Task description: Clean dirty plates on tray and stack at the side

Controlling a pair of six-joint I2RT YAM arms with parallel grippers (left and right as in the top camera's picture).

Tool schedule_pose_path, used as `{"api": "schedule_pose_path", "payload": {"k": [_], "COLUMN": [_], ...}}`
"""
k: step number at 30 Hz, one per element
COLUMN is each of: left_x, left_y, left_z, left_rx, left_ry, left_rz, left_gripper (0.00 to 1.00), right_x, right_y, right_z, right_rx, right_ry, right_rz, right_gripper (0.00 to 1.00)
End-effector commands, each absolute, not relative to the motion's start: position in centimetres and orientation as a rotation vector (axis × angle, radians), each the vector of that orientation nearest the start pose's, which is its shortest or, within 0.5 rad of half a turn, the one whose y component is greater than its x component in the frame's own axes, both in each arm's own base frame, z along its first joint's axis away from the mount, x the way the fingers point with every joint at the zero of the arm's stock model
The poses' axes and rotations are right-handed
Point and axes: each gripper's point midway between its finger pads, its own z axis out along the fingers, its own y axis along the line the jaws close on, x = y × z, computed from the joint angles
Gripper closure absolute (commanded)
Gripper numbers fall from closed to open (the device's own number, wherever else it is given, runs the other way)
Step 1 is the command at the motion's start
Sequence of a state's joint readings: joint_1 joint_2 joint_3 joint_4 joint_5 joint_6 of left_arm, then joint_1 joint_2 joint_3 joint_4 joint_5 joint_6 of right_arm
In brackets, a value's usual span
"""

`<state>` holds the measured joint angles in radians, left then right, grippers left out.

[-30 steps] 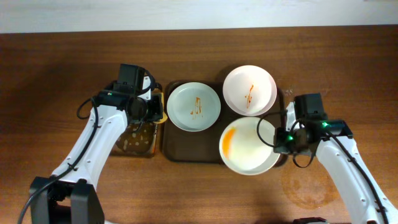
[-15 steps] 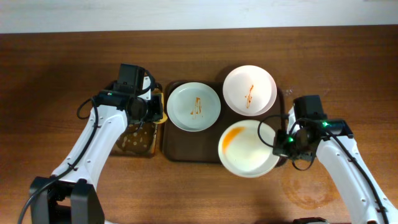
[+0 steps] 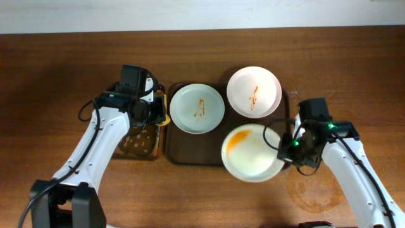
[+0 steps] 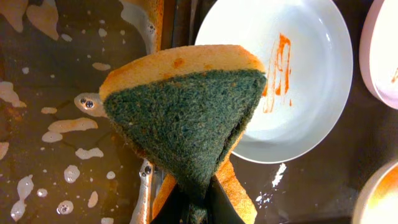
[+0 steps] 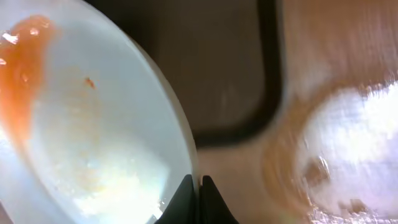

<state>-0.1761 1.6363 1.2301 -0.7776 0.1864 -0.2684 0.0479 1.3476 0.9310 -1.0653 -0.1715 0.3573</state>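
Clamped by its rim in the right gripper (image 5: 198, 184), the stained plate (image 3: 252, 155) was nudged back, readied for the sponge (image 4: 186, 106) pinched in the left gripper (image 4: 194, 202)

- Left arm (image 3: 95, 136): white link shells, black joint housings, looped black cable, one green light.
- Right arm (image 3: 351, 170): same white shells, black joints, two green lights.
- Fingertips (image 5: 181, 211): black, tapered.
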Motion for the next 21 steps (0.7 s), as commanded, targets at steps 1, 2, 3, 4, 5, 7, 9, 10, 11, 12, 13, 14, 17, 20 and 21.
{"api": "schedule_pose_path", "payload": {"k": [1,2,3,4,5,7,9,10,11,12,13,14,17,20,21], "left_x": [36.7,36.7,36.7,36.7,36.7,36.7,36.7,36.7,36.7,36.7,36.7,36.7,36.7,36.7,36.7], "left_y": [-9.9,-9.9,-9.9,-9.9,-9.9,-9.9,-9.9,-9.9,-9.9,-9.9,-9.9,-9.9,-9.9,-9.9,-9.9], "left_z": [11.4,11.4,11.4,11.4,11.4,11.4,11.4,11.4,11.4,11.4,11.4,11.4,11.4,11.4,11.4], "left_rx": [-0.053,-0.053,-0.053,-0.053,-0.053,-0.053,-0.053,-0.053,-0.053,-0.053,-0.053,-0.053,-0.053,-0.053,-0.053], "left_ry": [2.769,2.769,2.769,2.769,2.769,2.769,2.769,2.769,2.769,2.769,2.769,2.769,2.768,2.768,2.768], "left_rz": [-0.386,-0.386,-0.386,-0.386,-0.386,-0.386,-0.386,-0.386,-0.386,-0.386,-0.386,-0.386,-0.386,-0.386,-0.386], "left_gripper": [1.0,1.0,1.0,1.0,1.0,1.0,1.0,1.0,1.0,1.0,1.0,1.0,1.0,1.0,1.0], "right_x": [24.3,25.1,26.6,27.9,29.0,29.9,29.7,29.4,29.1,29.1,29.5,30.0,31.6,31.9,32.0], "right_y": [2.6,2.6,2.7,2.8,2.7,2.2,0.6,-0.2,-1.3,-2.3,-2.5,-1.9,1.6,3.7,4.2], "right_z": [8.6,8.8,9.5,10.7,12.1,14.1,14.6,14.7,15.1,16.1,17.0,17.8,19.3,21.3,22.0], "right_rx": [0.432,0.412,0.356,0.301,0.238,0.211,0.16,0.156,0.183,0.202,0.208,0.174,0.036,-0.044,-0.06], "right_ry": [2.988,2.957,2.901,2.856,2.816,2.782,2.778,2.774,2.747,2.678,2.608,2.549,2.419,2.284,2.237], "right_rz": [0.154,0.163,0.173,0.176,0.163,0.108,-0.11,-0.228,-0.376,-0.556,-0.654,-0.7,-0.708,-0.791,-0.832], "right_gripper": [0.96,0.96,0.96,0.96,0.96,0.96,0.96,0.96,0.96,0.96,0.96,0.96,0.96,0.96,0.96]}}
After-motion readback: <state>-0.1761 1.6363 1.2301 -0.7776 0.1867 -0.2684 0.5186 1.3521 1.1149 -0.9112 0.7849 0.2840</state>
